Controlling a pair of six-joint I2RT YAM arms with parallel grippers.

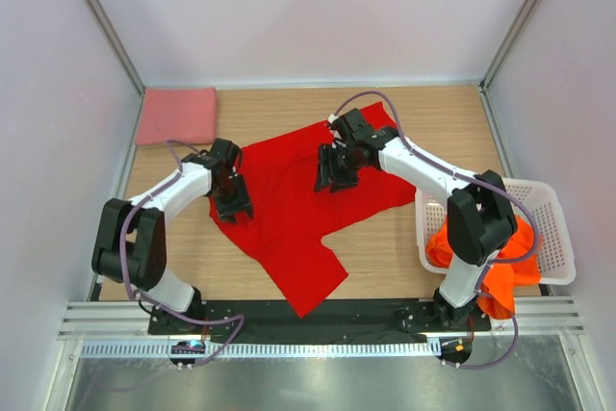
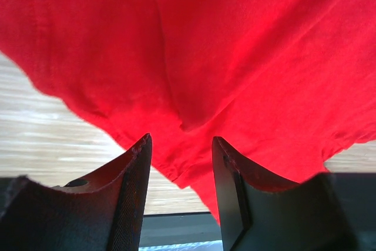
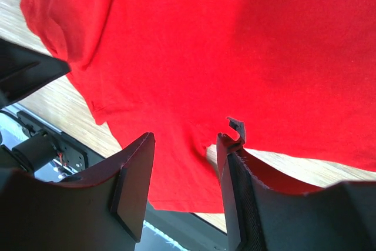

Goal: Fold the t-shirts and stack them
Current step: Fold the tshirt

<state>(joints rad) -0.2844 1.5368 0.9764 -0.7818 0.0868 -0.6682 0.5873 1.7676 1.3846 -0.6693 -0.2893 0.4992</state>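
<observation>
A bright red t-shirt (image 1: pixel 289 214) lies spread and rumpled across the middle of the wooden table. My left gripper (image 1: pixel 232 199) hangs over its left edge, and in the left wrist view (image 2: pixel 181 145) its jaws stand apart above the red cloth (image 2: pixel 235 57), with nothing pinched. My right gripper (image 1: pixel 337 172) is over the shirt's upper right part. Seen from the right wrist (image 3: pixel 185 142) its jaws are also apart, and the red cloth (image 3: pixel 235 45) fills the view behind them. A salmon pink t-shirt (image 1: pixel 178 115) lies folded at the back left. Orange t-shirts (image 1: pixel 500 271) spill from the basket.
A white lattice basket (image 1: pixel 558 228) stands at the right edge of the table (image 1: pixel 385 257), close to the right arm's base. Metal frame posts and pale walls close in the sides and back. A black strip runs along the table's near edge.
</observation>
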